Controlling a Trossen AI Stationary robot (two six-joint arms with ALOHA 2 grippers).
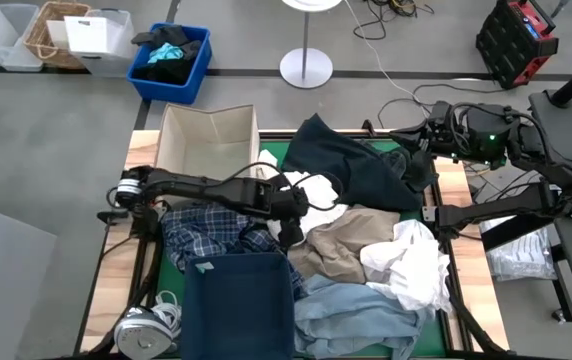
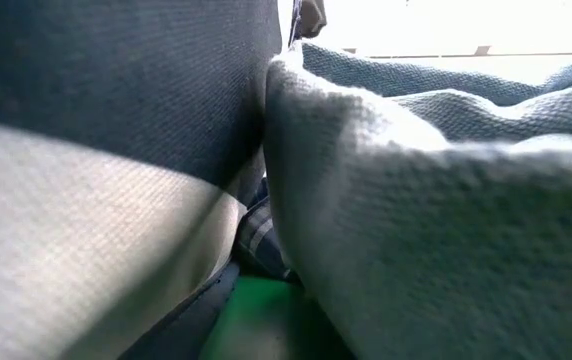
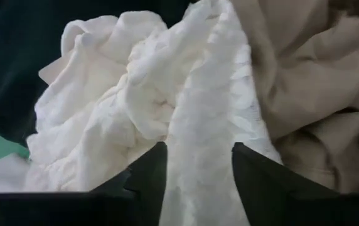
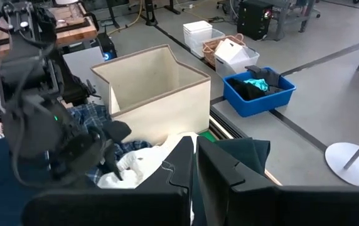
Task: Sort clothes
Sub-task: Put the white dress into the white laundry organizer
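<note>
Left claw (image 1: 291, 208) sits mid-worktop with its fingers open over a white shirt (image 3: 167, 107) beside the tan trousers (image 1: 341, 240), while the right claw (image 4: 195, 164), fingers nearly together and empty, hangs above the pile's far edge.

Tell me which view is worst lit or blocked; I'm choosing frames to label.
Low view: light denim and dark fabric press against the lens, blocking nearly everything; glare whites out the top. High view: evenly lit, soft shadows.
</note>
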